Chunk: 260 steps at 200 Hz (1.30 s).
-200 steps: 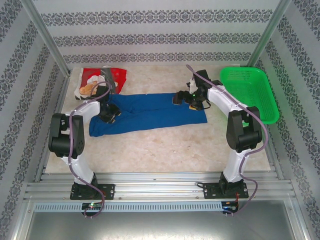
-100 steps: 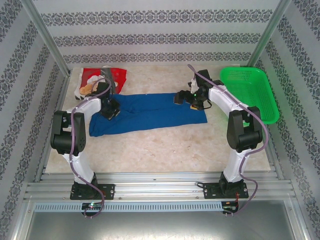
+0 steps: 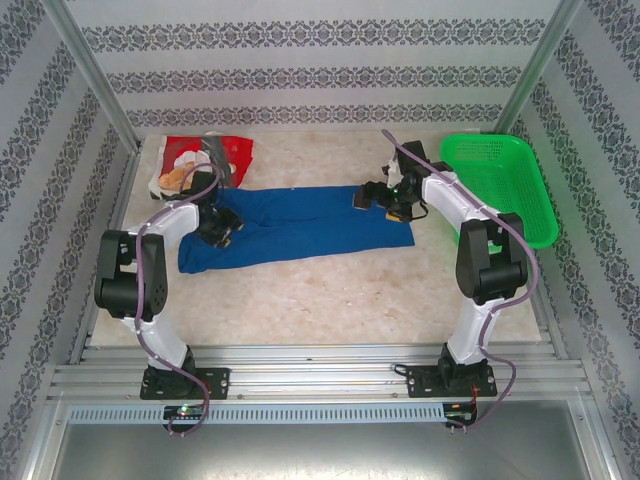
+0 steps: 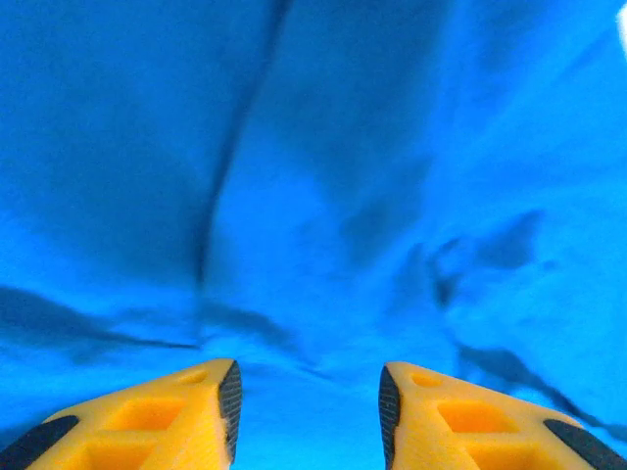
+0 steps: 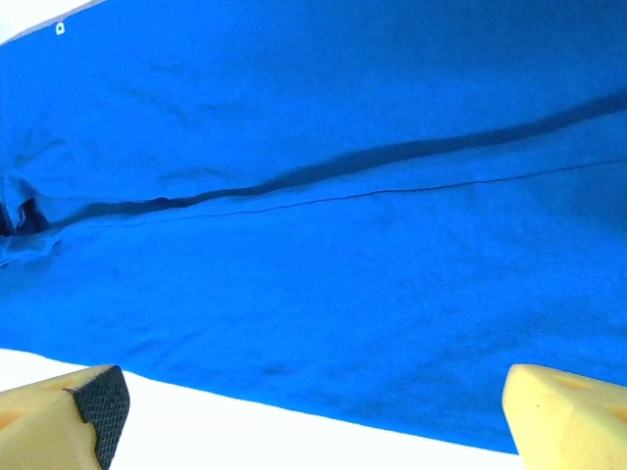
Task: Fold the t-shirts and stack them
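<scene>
With the blue t-shirt (image 3: 300,228) stretched across mid-frame on the worktop (image 3: 330,290) and my left hand (image 3: 220,228) and right hand (image 3: 378,198) both parted, holding nothing, I fear uneven pinches could drag it crooked.

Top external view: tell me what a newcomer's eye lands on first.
The royal-blue t-shirt, spread as a long band across the middle, grabs the eye first, with the open left gripper over its left end and the open right gripper over its right end. Next come the bright green basket at the far right and the red t-shirt bunched in the far left corner.
</scene>
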Each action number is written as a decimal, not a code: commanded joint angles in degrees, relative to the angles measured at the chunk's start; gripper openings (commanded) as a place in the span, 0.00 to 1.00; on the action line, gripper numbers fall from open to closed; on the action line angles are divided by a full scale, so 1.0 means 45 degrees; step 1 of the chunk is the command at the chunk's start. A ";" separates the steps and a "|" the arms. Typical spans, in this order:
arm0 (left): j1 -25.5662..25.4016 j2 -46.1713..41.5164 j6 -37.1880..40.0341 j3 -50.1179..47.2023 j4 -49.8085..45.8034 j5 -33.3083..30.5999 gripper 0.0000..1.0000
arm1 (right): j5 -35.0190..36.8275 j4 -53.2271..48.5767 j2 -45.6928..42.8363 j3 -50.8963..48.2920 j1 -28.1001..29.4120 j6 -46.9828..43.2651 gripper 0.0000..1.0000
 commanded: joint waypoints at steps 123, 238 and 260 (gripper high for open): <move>-0.0045 0.0802 -0.0389 0.0808 0.0571 -0.0398 0.16 | -0.0271 0.0085 -0.0506 -0.0051 -0.0028 -0.0173 0.98; 0.0013 0.1517 -0.0106 0.2778 0.0559 0.0202 0.09 | -0.0308 0.0107 -0.0262 0.0113 -0.0008 -0.0150 0.98; 0.0015 0.2074 0.0022 0.3444 0.0624 0.0233 0.09 | -0.0349 0.0094 -0.0232 0.0154 -0.0015 -0.0167 0.98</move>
